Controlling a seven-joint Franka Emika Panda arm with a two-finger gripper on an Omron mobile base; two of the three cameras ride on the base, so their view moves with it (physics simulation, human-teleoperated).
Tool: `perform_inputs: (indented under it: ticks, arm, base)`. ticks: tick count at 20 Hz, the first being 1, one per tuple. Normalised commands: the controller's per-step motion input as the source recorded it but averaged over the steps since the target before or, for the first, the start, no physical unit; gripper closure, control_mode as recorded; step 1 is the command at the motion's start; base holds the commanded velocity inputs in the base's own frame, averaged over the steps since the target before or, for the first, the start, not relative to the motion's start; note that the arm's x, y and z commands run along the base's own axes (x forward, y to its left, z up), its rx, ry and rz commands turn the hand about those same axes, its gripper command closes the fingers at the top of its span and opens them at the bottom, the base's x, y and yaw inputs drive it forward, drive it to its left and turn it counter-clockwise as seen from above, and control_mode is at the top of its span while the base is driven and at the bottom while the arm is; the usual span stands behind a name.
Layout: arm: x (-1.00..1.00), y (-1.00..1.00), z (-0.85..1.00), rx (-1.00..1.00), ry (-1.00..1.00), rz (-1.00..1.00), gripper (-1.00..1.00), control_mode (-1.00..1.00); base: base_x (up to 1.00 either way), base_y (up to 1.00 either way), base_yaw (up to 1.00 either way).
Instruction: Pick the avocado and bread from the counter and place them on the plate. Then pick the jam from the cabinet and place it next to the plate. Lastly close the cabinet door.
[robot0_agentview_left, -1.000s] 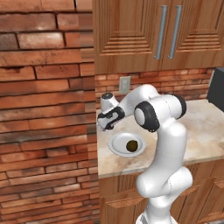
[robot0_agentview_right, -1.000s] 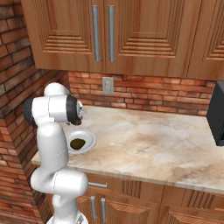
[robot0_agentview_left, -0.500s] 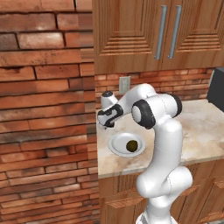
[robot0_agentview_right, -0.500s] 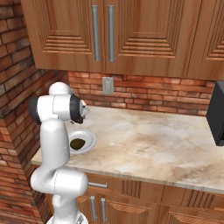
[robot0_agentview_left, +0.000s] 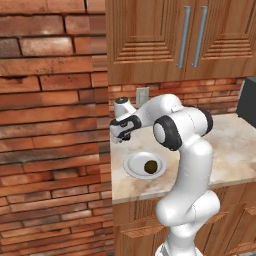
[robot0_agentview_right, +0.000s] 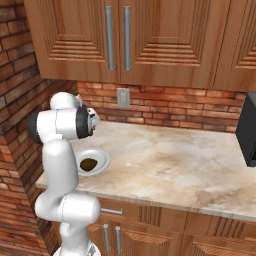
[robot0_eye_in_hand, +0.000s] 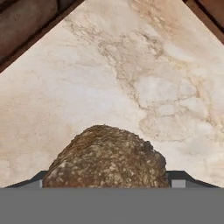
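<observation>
With the avocado (robot0_agentview_left: 150, 166) already on the plate (robot0_agentview_left: 134, 169) near the table's (robot0_agentview_right: 210, 175) left edge, the fingers (robot0_eye_in_hand: 105, 186) hold the bread (robot0_eye_in_hand: 105, 162) above the back-left corner; next, lower it onto the plate.

rough crusty bread (robot0_eye_in_hand: 105, 157), matt mottled stone counter (robot0_eye_in_hand: 144, 74), wooden cabinets (robot0_agentview_right: 165, 40).

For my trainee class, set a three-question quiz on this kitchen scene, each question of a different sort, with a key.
1. True or false: the plate on the counter is bare.
2. What sits between the fingertips of the gripper? A) the bread B) a spoon C) a cup
3. Fill in: the upper cabinet doors are both ____.

Key: 1 false, the dark round avocado lies on it; 2 A; 3 shut.
</observation>
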Motion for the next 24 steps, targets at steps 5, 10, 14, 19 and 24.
perform_inputs:
  ticks: [5,10,14,19,24]
  arm:
    - [-0.7,-0.17,0.64,0.01,-0.04,0.02,1.0,-1.0]
    - [-1.0,-0.39,0.19,0.05,0.0,0.01,1.0,-1.0]
    - [-1.0,-0.44,0.07,0.07,0.0,0.01,1.0,-1.0]
    - [-0.79,-0.32,0.0,0.03,0.03,0.02,1.0,-1.0]
    - [-0.13,-0.03,0.0,0.0,0.0,0.09,1.0,-1.0]
  base:
    - [0.0,0.0,0.0]
    - [0.0,0.0,0.0]
    - [0.0,0.0,0.0]
    - [0.0,0.0,0.0]
    - [0.0,0.0,0.0]
